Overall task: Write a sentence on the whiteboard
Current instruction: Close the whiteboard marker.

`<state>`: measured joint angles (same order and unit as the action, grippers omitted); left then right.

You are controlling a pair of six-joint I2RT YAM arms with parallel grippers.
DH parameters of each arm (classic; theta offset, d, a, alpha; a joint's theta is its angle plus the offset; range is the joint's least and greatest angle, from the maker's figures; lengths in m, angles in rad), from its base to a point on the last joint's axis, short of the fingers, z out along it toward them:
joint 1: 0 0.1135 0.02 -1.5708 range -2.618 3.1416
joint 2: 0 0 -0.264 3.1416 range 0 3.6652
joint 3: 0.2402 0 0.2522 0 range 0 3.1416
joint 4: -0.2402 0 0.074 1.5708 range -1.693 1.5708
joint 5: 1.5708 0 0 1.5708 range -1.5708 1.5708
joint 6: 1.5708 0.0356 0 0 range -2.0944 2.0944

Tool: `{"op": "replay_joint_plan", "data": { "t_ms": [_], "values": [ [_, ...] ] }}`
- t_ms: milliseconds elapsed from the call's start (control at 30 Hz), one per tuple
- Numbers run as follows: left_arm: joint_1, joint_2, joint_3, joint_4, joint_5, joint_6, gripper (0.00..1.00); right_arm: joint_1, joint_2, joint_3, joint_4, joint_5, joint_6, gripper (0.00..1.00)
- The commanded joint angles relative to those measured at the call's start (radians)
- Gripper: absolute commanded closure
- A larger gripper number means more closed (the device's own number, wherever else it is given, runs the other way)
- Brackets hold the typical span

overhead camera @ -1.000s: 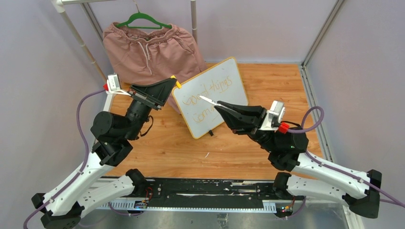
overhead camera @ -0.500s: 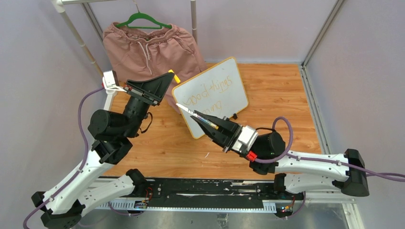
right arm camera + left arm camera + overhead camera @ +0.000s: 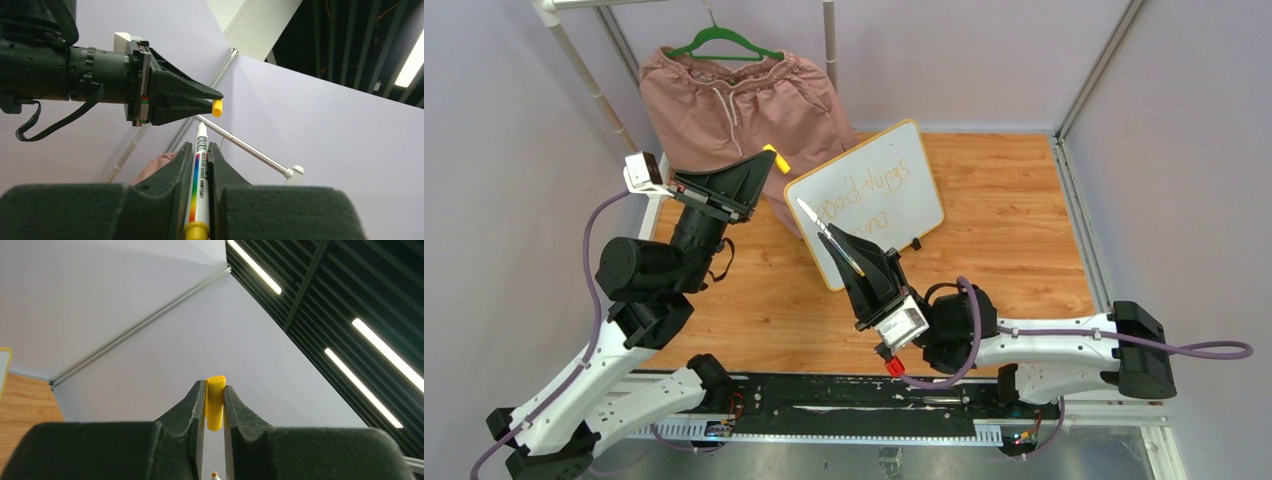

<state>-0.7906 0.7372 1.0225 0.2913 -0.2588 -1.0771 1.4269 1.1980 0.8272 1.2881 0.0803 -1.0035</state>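
The whiteboard (image 3: 916, 208) leans tilted at the back middle of the wooden table. The sentence (image 3: 865, 194), in thin orange cursive, runs across it in two lines. My left gripper (image 3: 767, 160) (image 3: 215, 390) is raised left of the board and shut on a yellow marker cap (image 3: 216, 405) (image 3: 775, 159). My right gripper (image 3: 850, 252) (image 3: 199, 148) is shut on a white marker (image 3: 198, 190) with a rainbow stripe. The marker's tip (image 3: 803, 206) points up-left toward the cap (image 3: 217, 107), a short gap below it, off the board.
Pink shorts (image 3: 739, 105) hang on a green hanger (image 3: 724, 40) from a white rack behind the left gripper. A rack pole (image 3: 829, 45) stands behind the board. Bare wood table (image 3: 1004, 230) lies to the right, and purple walls enclose the cell.
My right arm has shifted slightly left, turning the marker to point up-left. The left gripper with the cap has drifted slightly left.
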Motion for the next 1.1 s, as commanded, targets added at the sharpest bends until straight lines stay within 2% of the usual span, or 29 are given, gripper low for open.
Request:
{"op": "replay_joint_plan", "data": {
  "t_ms": [0,433,1067],
  "values": [
    [-0.007,-0.009,0.001,0.034,-0.017,-0.019,1.0,-0.007,0.012,0.048,0.151,0.039,0.001,1.0],
    [-0.007,-0.031,-0.015,0.035,-0.012,-0.021,1.0,-0.046,0.055,0.107,0.16,0.049,0.146,1.0],
    [-0.007,-0.034,-0.022,0.034,0.004,-0.033,1.0,-0.05,0.084,0.138,0.127,0.038,0.195,1.0]
  ]
}}
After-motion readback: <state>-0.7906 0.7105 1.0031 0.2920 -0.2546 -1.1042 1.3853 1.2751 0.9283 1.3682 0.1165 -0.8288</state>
